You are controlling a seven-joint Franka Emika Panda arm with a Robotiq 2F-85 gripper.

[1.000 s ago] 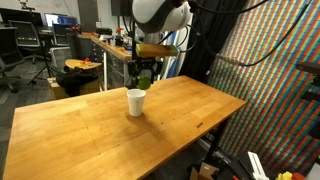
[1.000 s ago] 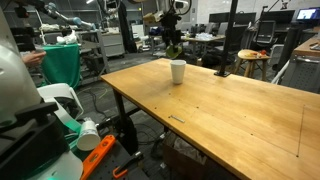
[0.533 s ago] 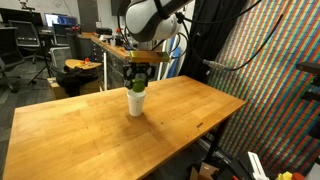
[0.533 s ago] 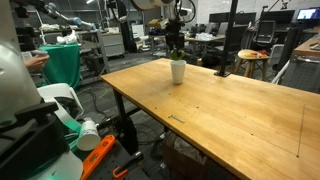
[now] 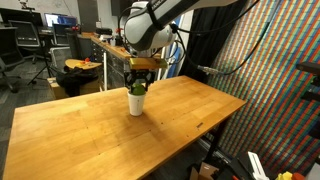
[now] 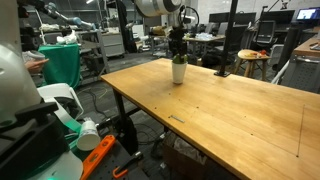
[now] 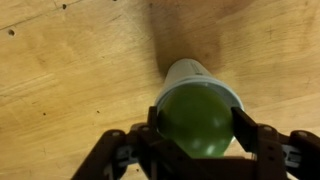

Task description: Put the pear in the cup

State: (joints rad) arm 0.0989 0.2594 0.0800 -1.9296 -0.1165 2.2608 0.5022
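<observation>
The gripper (image 5: 138,84), a second ago higher and beside the cup (image 5: 136,103), is now lower, with the pear (image 7: 195,118) at the cup's mouth.

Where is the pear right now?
In the wrist view, the pear is held between the fingers, right at the mouth of the cup.

The cup (image 5: 137,103) is standing on the table (image 5: 80,130), with the pear (image 7: 195,110) sitting at its mouth between the gripper (image 7: 197,128) fingers.
</observation>
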